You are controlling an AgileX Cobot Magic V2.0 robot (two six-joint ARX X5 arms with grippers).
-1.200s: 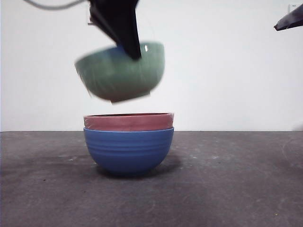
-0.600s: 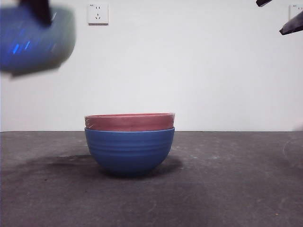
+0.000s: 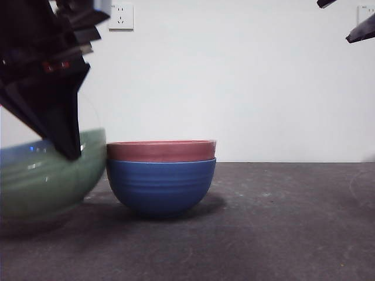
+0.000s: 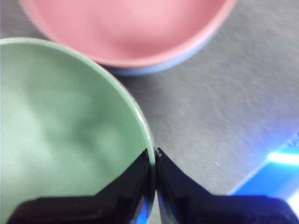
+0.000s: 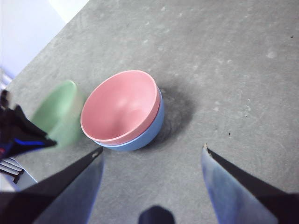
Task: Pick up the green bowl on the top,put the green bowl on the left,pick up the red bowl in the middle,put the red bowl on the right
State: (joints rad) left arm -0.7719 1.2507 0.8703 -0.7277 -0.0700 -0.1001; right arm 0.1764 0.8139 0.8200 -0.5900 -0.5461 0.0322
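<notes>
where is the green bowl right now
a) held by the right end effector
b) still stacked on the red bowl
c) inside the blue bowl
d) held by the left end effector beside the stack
d: the left end effector pinches the green bowl by its rim, low beside the red bowl and blue bowl.

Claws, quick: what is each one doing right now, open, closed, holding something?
Left claw: closed on the rim of the green bowl, beside the stacked red bowl.
Right claw: open, holding nothing, waiting above the table.

green bowl (image 3: 50, 178) upright, low beside red bowl (image 3: 160, 150)
</notes>
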